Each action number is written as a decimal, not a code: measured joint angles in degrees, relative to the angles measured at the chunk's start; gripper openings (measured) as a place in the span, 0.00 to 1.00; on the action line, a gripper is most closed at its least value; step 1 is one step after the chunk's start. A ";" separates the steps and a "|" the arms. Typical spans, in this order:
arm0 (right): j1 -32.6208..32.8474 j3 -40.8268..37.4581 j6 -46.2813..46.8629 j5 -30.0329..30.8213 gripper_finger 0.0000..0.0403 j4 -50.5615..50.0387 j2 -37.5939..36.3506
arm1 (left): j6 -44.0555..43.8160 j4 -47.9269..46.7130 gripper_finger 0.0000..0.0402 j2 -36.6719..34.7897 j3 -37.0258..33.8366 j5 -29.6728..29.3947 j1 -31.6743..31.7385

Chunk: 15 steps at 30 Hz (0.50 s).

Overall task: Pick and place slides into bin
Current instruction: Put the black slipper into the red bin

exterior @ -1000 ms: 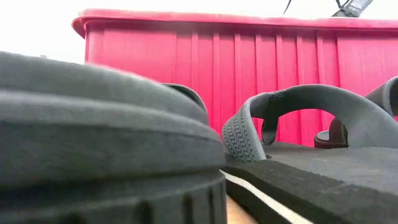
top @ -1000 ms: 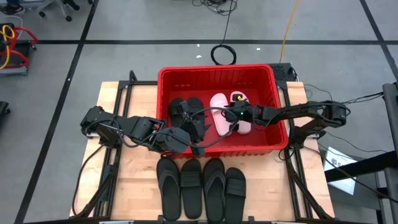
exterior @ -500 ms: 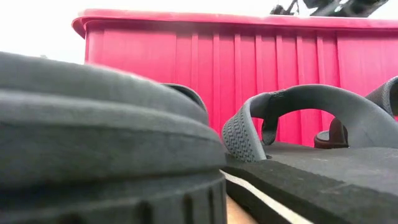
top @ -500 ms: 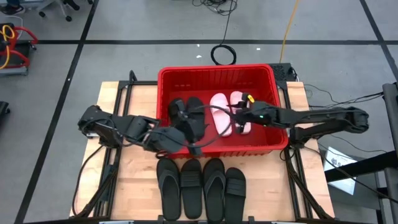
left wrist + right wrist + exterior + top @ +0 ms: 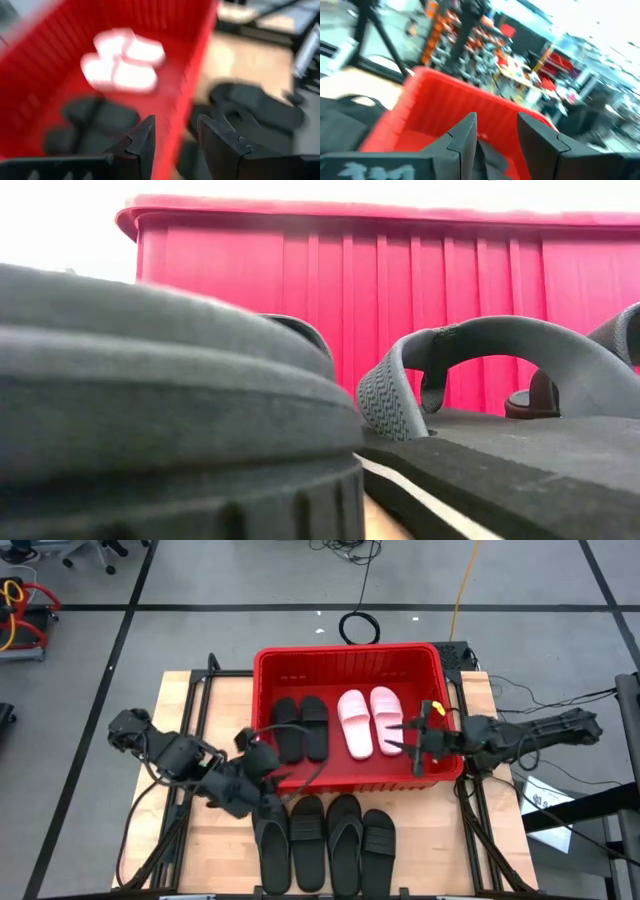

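The red bin (image 5: 345,652) stands at the table's far middle. In it lie two black slides (image 5: 301,727) side by side and two pale pink slides (image 5: 367,720), flat on its floor. Several more black sandals (image 5: 322,838) lie in a row on the table in front of the bin, and fill the low view (image 5: 480,370). My left gripper (image 5: 266,776) is open and empty above the bin's near wall, at its left end (image 5: 175,125). My right gripper (image 5: 405,737) is open and empty over the bin's right side (image 5: 495,122), next to the pink slides.
The bin's near wall (image 5: 400,280) rises right behind the row of sandals. Bare table top (image 5: 215,840) lies left of the row. Cables and a black ring lie on the floor beyond the table's far edge.
My left gripper has drawn back out of the bin toward the table's near left, and the two black slides now lie flat side by side in the bin. My right gripper has pulled back from the pink slides toward the table's right edge. The pink slides lie flat.
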 joint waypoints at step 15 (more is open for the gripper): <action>15.25 0.00 0.07 -0.04 0.32 -0.55 -2.22 | -37.35 -5.00 0.37 4.24 -7.05 10.60 -13.40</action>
